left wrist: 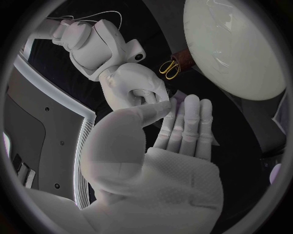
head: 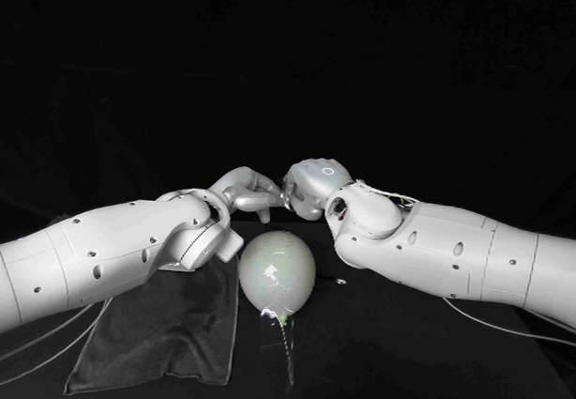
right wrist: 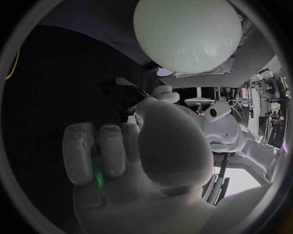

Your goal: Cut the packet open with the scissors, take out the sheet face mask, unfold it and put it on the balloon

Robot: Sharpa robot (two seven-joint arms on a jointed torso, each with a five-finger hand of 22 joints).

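Note:
The pale balloon point(head: 276, 272) lies on the black table point(head: 395, 378) in front of both hands. Behind it my left hand point(head: 248, 194) and right hand point(head: 313, 188) meet almost touching. In the left wrist view my left hand point(left wrist: 183, 129) has straight fingers, and its thumb presses a thin flat packet point(left wrist: 176, 101) against them. My right hand point(left wrist: 137, 87) curls its fingers onto the same packet from the other side. The right wrist view shows the right hand point(right wrist: 116, 151) curled beneath the dark packet point(right wrist: 125, 93). Yellow-handled scissors point(left wrist: 170, 68) lie on the table beside the balloon point(left wrist: 235, 44).
A dark cloth point(head: 154, 329) lies flat under my left forearm, to the left of the balloon. The balloon's neck point(head: 282, 326) points toward the table's front edge. Cables point(head: 522, 328) trail below the right arm.

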